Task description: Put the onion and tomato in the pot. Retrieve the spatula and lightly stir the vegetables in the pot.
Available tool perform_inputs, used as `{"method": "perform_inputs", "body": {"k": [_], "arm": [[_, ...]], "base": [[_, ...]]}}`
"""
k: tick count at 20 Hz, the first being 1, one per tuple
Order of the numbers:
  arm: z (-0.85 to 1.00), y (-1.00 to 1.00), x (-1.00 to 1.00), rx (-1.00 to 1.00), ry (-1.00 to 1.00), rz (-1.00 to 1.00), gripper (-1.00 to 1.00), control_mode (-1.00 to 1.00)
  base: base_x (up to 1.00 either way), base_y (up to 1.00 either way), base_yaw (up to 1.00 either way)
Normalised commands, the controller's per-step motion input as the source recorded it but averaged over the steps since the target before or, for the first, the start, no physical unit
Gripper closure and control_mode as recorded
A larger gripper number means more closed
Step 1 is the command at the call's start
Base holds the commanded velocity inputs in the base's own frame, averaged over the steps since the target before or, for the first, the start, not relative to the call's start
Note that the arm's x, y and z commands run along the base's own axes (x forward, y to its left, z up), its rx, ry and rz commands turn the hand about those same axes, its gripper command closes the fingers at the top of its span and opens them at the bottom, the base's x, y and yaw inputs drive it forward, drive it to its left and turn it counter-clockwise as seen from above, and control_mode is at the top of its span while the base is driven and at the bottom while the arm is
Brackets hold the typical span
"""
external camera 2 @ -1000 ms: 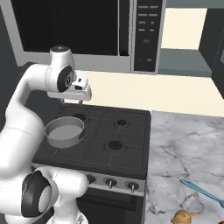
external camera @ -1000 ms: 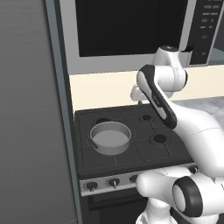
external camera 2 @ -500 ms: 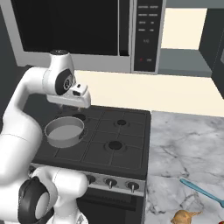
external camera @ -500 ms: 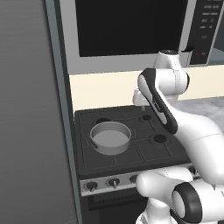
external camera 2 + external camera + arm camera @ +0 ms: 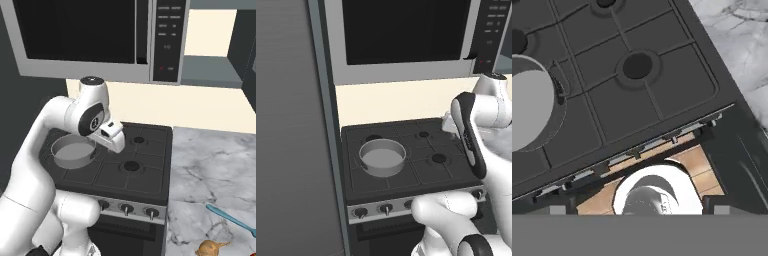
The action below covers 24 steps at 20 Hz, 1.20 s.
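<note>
Onion (image 5: 211, 246) | marble counter (image 5: 210, 165) | well apart from claw (image 5: 114, 138)

1. The arm (image 5: 35, 165) is glossy white, built of thick rounded tubes.
2. A round cap sits on top of its upper joint (image 5: 91, 81), dark grey with a lighter ring.
3. The side of that joint carries a dark circular disc with a small pale mark in its middle.
4. A long dark strip (image 5: 468, 135) runs along one link, rounded at both ends.
5. The hand (image 5: 112, 137) is a white boxy block with a small dark slot.
6. Low down, a dark ring (image 5: 476, 248) edges a rounded white shell.
</note>
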Motion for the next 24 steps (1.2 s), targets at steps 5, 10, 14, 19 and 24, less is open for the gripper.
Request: {"method": "perform_inputs", "body": {"k": [5,10,14,19,24], "arm": [[-0.14,-1.00,-0.45,0.09,0.03,-0.45,-1.00,-1.00],[-0.02,-1.00,-0.24,0.11,0.10,-0.48,-1.00,-1.00],[-0.03,-1.00,-0.14,0.10,0.11,-0.50,-1.00,-1.00],[-0.32,-0.84,-0.10,0.03,0.16,-0.33,-1.00,-1.00],[-0.48,-0.46,-0.02,-0.03,0.11,-0.06,-1.00,-1.00]], "base": [[0.00,0.00,0.00],[0.00,0.00,0.00],[0.00,0.00,0.00],[0.00,0.00,0.00],[0.00,0.00,0.00]]}}
